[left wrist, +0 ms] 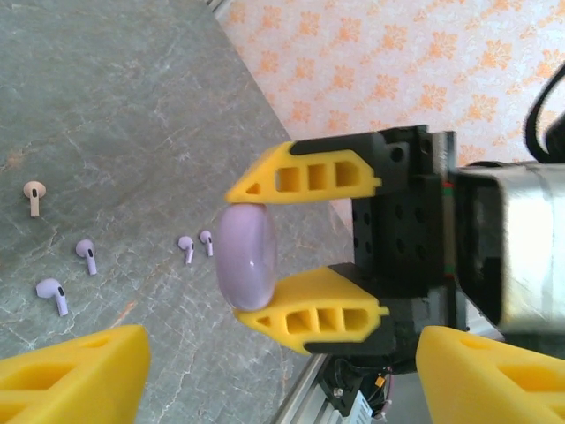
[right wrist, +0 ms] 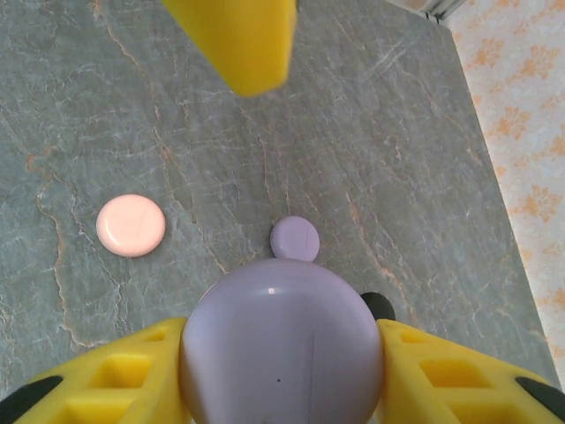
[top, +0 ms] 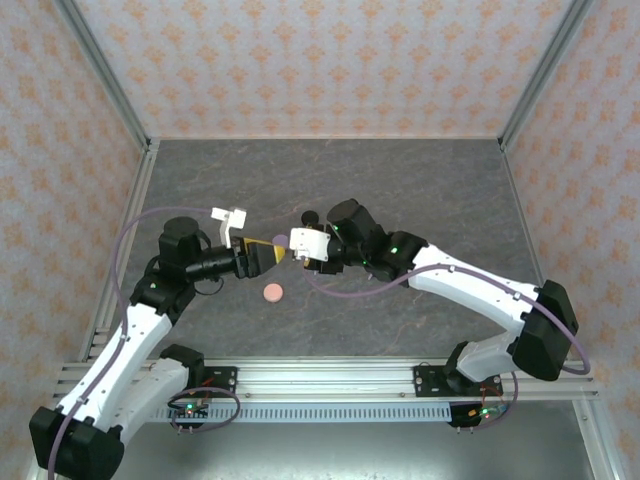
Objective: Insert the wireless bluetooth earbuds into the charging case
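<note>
Mid-table, a purple case (left wrist: 247,256) is held aloft
It is clamped by the right fingers (left wrist: 305,181); the left fingers (left wrist: 71,375) are spread wide, empty. Four purple earbuds (left wrist: 86,254) and one pink earbud (left wrist: 33,196) are seen loose on the table (left wrist: 132,88), clear of its edges.

we've got our left arm (top: 130,340) and right arm (top: 470,285) elbowed inward, wrists nose to nose. left gripper (top: 268,255) gapes wide; right gripper (left wrist: 250,256) is clamped on a purple disc (right wrist: 282,353) by its rim.

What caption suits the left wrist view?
Right gripper clamps a round purple case; pink and purple earbuds lie on the table.
</note>
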### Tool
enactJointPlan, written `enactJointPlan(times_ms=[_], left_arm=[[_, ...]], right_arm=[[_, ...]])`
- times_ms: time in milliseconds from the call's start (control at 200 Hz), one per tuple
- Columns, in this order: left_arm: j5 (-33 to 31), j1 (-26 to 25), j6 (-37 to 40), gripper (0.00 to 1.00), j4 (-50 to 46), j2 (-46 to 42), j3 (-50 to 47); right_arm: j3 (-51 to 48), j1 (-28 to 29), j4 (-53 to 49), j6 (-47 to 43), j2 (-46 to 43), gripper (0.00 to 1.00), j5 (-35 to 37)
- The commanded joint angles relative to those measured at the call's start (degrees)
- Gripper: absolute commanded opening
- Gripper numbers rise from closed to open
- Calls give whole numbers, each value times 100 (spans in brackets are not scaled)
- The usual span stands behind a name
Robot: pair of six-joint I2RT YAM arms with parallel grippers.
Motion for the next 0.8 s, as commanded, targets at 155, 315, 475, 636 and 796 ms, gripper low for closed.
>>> enactJointPlan(times_ms=[155,315,475,636,796], left_arm=[[279,-197,0,73,546,387,196],[306,-306,-3,71,749,531,201],[267,-446,-56,67,930,703,219],[188,-588,-59,62,1038,871,272],[178,-671,-85,57,1159,972,288]], right_arm=[[-25,86,327,-17,-284,46,-65],[31,99,312,-10,-294,46,-128],[74,113,315,54,-300,46,-249],[84,136,362,72,-311,46,-271],[75,142,433,101,-332,46,-243]])
